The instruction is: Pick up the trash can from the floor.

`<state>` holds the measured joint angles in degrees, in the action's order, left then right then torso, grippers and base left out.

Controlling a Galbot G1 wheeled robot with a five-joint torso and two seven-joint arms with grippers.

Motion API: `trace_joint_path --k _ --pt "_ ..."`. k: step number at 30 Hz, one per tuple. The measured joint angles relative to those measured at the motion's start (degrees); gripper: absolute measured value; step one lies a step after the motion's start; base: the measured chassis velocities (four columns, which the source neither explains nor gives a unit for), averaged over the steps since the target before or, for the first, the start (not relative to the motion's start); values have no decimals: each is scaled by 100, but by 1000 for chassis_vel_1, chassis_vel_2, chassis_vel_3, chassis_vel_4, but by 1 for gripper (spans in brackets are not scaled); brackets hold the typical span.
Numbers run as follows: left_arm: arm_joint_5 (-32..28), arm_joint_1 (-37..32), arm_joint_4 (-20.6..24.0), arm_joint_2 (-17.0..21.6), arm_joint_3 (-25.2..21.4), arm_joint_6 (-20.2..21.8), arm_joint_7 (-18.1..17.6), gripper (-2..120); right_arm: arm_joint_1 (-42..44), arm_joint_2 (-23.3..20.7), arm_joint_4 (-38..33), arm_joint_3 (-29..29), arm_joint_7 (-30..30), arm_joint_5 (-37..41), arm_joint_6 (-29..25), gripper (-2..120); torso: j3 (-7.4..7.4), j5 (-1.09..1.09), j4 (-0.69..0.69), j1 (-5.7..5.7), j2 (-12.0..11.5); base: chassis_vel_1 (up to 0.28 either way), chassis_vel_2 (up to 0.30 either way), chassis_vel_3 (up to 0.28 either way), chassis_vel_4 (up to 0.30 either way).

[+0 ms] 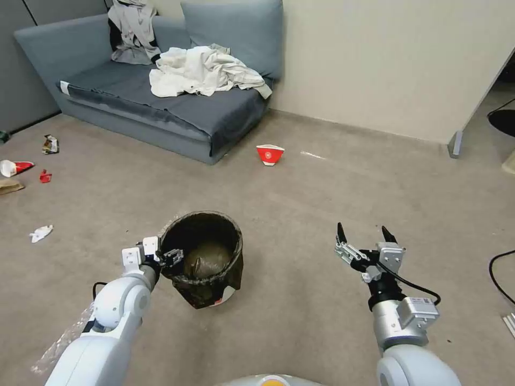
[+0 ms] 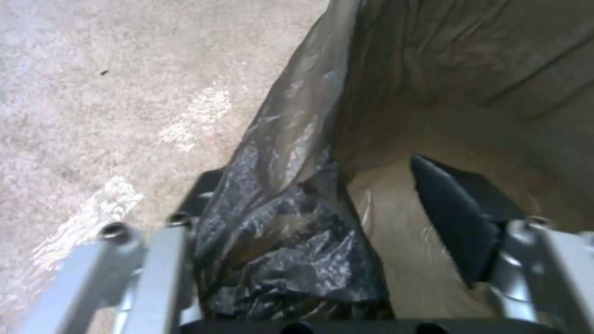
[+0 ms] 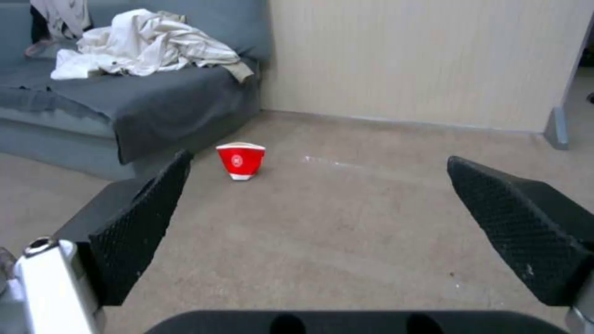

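The trash can, a small round bin lined with a crinkled dark bag, stands on the beige carpeted floor just ahead of me on the left. A bit of white body with a red mark shows at its base. My left gripper is at the can's near-left rim and is open. In the left wrist view the bagged rim runs between the fingers of the left gripper: one dark fingertip sits inside the can, the other is outside and mostly hidden by the bag. My right gripper hovers open over bare carpet to the right, holding nothing.
A red-and-white paper cup lies on the carpet ahead, near the corner of a grey sofa piled with clothes. Scraps of litter and another cup lie at the far left. A black cable curls at the right edge.
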<state>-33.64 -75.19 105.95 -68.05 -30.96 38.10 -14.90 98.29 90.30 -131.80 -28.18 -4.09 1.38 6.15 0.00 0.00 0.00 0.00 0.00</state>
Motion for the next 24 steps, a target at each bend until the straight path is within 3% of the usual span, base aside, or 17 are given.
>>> trace_joint_path --k 15,21,24 --pt "-40 -47 23 -19 -36 -149 -66 6 -25 -6 30 2 -15 -8 -15 100 0 -1 -1 0 0 0 0 0 0" --pt "-37 -126 54 -28 -52 -440 -45 5 -35 -3 43 13 -16 -9 -16 100 0 -3 -1 0 0 0 0 0 0" --pt "-17 -201 86 -28 -75 -809 85 5 -40 -3 44 14 -17 -9 -17 100 1 -3 -2 0 0 0 0 0 0"
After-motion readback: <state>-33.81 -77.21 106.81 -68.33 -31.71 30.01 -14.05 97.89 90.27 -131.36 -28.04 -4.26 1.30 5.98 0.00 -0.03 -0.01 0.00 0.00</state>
